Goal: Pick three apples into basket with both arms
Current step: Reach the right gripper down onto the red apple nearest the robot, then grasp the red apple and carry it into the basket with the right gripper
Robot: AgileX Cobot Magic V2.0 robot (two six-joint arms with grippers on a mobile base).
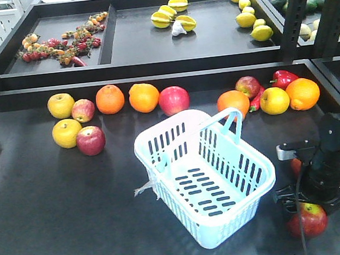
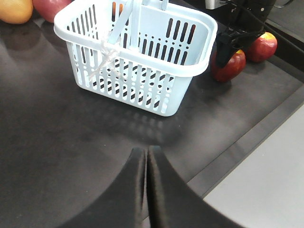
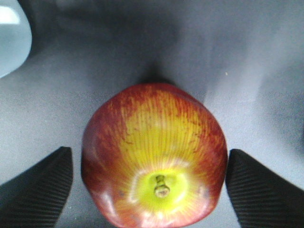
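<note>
By the front edge the right gripper (image 3: 147, 164) straddles an apple (image 1: 307, 221), fingers spread — first pick. Next: squeeze. The left gripper (image 2: 146, 159) is closed, empty.

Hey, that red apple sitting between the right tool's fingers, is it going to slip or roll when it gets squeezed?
Probably somewhat slippery: the apple has a glossy skin with highlights, though the ribbed fingers should help. Its round shape means it may roll on the flat table if nudged off-centre. It looks firm, not squashy.
</note>
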